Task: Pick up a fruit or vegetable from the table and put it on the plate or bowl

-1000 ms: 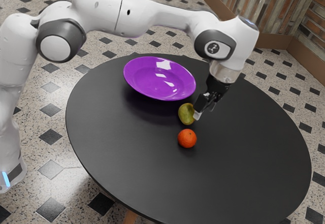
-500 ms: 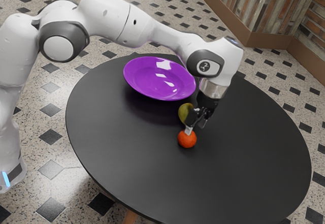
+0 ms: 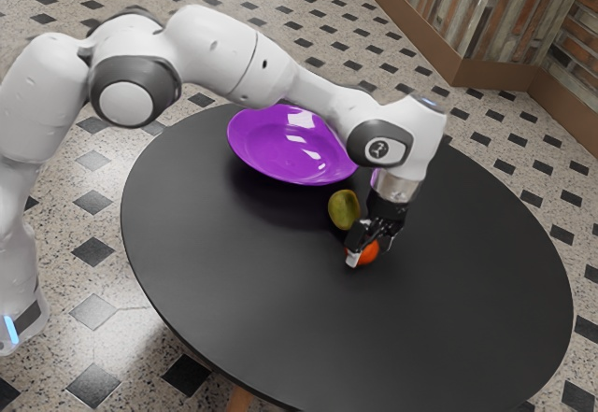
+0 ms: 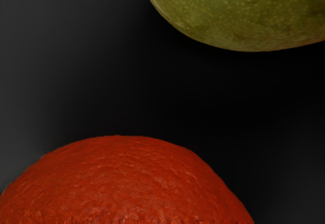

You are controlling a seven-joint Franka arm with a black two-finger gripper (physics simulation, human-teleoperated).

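Wrist view, close under the hand: orange (image 4: 122,183), deep red-orange, pebbled skin. Just beyond it, apart, a green fruit (image 4: 238,10) with yellow speckles; bare black worktop (image 4: 101,71) between them.

Exterior view adds the gripper (image 3: 363,251) down at the orange, which sits mid-worktop. Cannot tell whether the jaws pinch it. Broad open worktop toward the near rim and the exterior view's right. Farthest, the purple plate (image 3: 271,141), behind the green fruit.
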